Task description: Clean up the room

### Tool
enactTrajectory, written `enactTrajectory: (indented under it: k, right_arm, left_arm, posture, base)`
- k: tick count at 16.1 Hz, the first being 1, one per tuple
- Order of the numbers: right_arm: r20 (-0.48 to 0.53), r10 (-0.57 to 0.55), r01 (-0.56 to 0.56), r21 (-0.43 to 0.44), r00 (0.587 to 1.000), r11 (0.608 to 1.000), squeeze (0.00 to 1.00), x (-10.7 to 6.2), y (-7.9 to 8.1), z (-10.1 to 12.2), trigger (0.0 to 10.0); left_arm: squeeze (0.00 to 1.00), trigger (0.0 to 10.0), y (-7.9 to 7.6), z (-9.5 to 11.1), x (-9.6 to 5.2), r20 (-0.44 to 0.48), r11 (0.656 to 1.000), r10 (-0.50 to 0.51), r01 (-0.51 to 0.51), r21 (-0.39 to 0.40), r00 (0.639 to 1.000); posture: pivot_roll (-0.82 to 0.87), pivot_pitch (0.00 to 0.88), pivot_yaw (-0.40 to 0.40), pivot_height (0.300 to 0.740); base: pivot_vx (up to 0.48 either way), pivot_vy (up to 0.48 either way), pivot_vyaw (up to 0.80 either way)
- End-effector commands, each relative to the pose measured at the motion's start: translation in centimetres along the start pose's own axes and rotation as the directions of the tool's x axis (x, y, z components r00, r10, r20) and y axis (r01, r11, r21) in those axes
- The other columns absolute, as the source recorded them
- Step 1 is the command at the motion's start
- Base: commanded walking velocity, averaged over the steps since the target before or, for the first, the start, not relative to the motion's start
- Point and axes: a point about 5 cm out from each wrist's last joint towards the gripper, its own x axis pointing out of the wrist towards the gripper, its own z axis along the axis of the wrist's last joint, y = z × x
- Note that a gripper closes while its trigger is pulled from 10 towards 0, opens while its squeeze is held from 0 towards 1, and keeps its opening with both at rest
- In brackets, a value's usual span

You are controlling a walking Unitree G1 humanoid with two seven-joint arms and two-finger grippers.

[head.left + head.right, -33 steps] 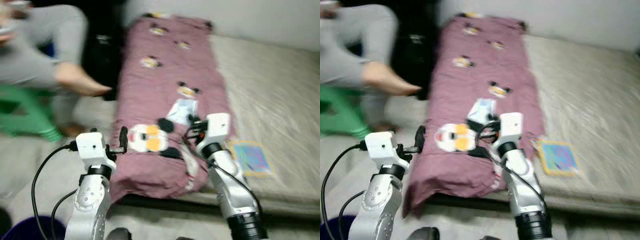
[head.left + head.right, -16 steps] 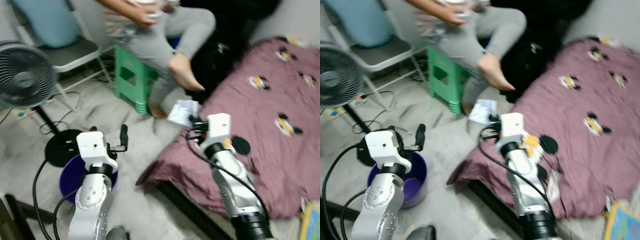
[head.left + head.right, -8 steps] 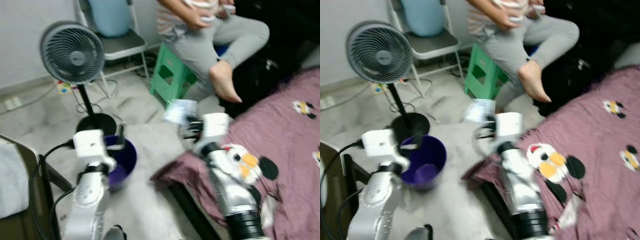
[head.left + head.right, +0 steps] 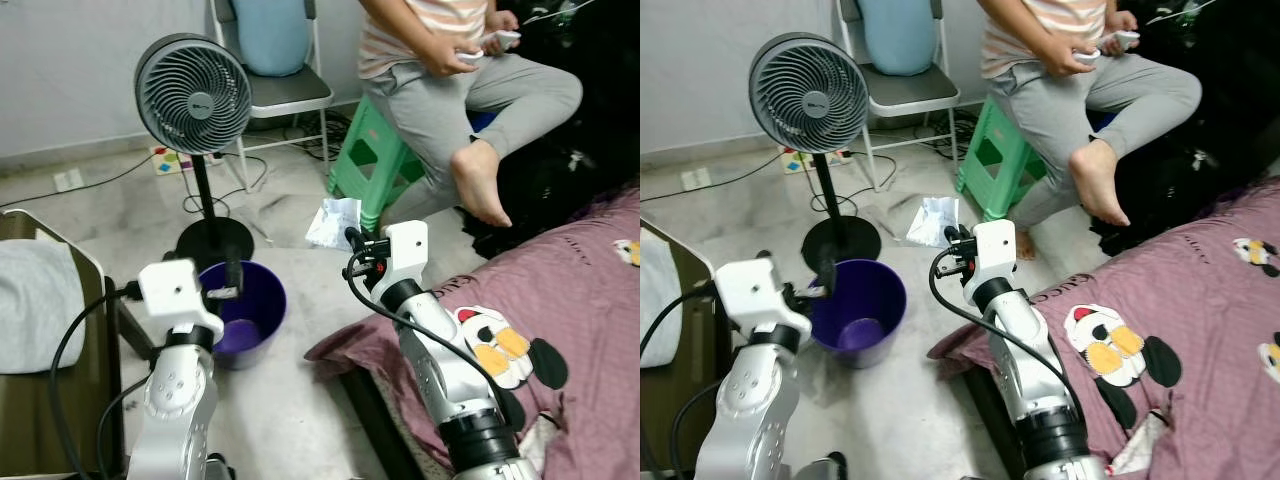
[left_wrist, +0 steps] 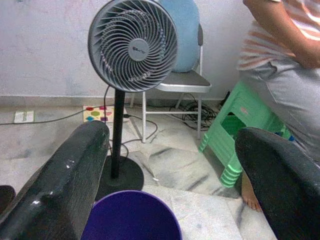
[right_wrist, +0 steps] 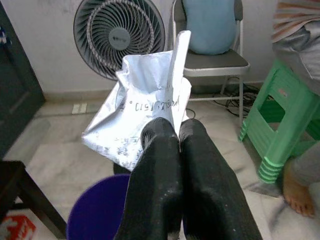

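Observation:
A crumpled silver foil wrapper (image 6: 145,115) is pinched at one edge by my right gripper (image 6: 177,132), which is shut on it. In the left eye view that gripper (image 4: 352,240) holds the wrapper (image 4: 335,222) above the floor, just right of a purple bin (image 4: 245,310). The bin stands upright on the marble floor and looks almost empty. My left gripper (image 4: 232,275) hangs open short of the bin, with nothing between its fingers (image 5: 85,165). The bin's rim (image 5: 131,217) lies ahead of them and far lower.
A grey standing fan (image 4: 193,95) stands right behind the bin. A person sits on a green stool (image 4: 370,160) at the back right, one bare foot out. A folding chair with a blue cushion (image 4: 275,40), a bed with a maroon blanket (image 4: 560,330) and dark furniture (image 4: 35,300) at the left ring the floor.
The camera has swung left from the bed to the floor, bringing the fan and purple bin into view. My right gripper keeps hold of the wrapper throughout.

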Motion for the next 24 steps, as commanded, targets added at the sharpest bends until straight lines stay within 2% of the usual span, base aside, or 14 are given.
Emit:
enactTrajectory:
  k: [1, 3, 6, 8, 12, 14, 18, 21, 24]
  right_arm:
    - [0.009, 0.016, -0.016, 0.001, 1.000, 1.000, 0.00, 0.3, 0.1, 0.3, 10.0]
    - [0.010, 0.019, -0.019, 0.002, 1.000, 1.000, 0.00, 0.5, 0.2, 0.4, 10.0]
    - [0.019, -0.003, 0.003, 0.006, 1.000, 1.000, 0.00, 0.3, -0.1, 0.3, 10.0]
    - [0.038, -0.091, 0.091, 0.017, 0.995, 0.996, 0.00, -0.7, -1.1, 0.1, 10.0]
    - [0.054, -0.187, 0.186, 0.025, 0.981, 0.982, 0.00, -2.4, -1.9, -0.2, 10.0]
    - [0.060, -0.247, 0.247, 0.022, 0.967, 0.969, 0.00, -3.4, -2.9, -0.3, 10.0]
    - [0.081, -0.242, 0.242, 0.009, 0.967, 0.970, 0.00, -2.6, -3.2, 0.6, 10.0]
    - [0.085, -0.313, 0.311, 0.034, 0.946, 0.950, 0.00, -3.4, -3.9, 0.3, 10.0]
    - [0.096, -0.360, 0.358, 0.034, 0.928, 0.933, 0.00, -4.0, -3.8, 0.0, 10.0]
  left_arm:
    - [0.00, 10.0, 0.0, 0.0, -0.4, 0.003, 0.999, 0.030, -0.030, -0.012, 1.000]
    - [0.00, 10.0, -0.1, -0.1, -0.5, 0.002, 0.999, 0.032, -0.032, -0.012, 0.999]
    - [0.00, 10.0, -0.3, -0.1, -0.2, -0.002, 1.000, 0.008, -0.008, -0.007, 1.000]
    - [0.00, 10.0, -1.2, -0.1, 0.7, -0.014, 0.997, -0.080, 0.080, -0.001, 0.997]
    - [0.00, 10.0, -2.2, -0.2, 1.8, -0.029, 0.985, -0.175, 0.175, -0.002, 0.984]
    - [0.00, 10.0, -3.5, -0.2, 2.3, -0.031, 0.972, -0.236, 0.236, 0.000, 0.971]
    - [0.00, 10.0, -3.5, -0.4, 2.9, -0.029, 0.968, -0.252, 0.252, 0.006, 0.967]
    - [0.00, 10.0, -3.8, -0.7, 2.5, -0.049, 0.960, -0.279, 0.279, 0.010, 0.959]
    - [0.00, 10.0, -4.3, -0.9, 3.1, -0.061, 0.946, -0.323, 0.325, 0.016, 0.944]
  posture:
    - [0.04, 0.129, -0.198, 0.740]
    - [0.04, 0.129, -0.199, 0.740]
    - [0.02, 0.127, -0.157, 0.740]
    - [-0.02, 0.124, -0.078, 0.740]
    - [-0.07, 0.122, 0.011, 0.740]
    - [-0.10, 0.113, 0.041, 0.740]
    - [-0.10, 0.118, 0.030, 0.740]
    - [-0.10, 0.128, 0.081, 0.740]
    - [-0.13, 0.122, 0.152, 0.740]
  base:
    - [0.000, 0.000, 0.00]
    - [0.000, 0.000, 0.00]
    - [0.000, 0.000, 0.00]
    - [0.000, 0.000, 0.00]
    - [0.000, 0.000, 0.00]
    - [0.000, 0.000, 0.00]
    - [0.000, 0.000, 0.00]
    - [0.000, 0.000, 0.00]
    - [0.000, 0.000, 0.00]
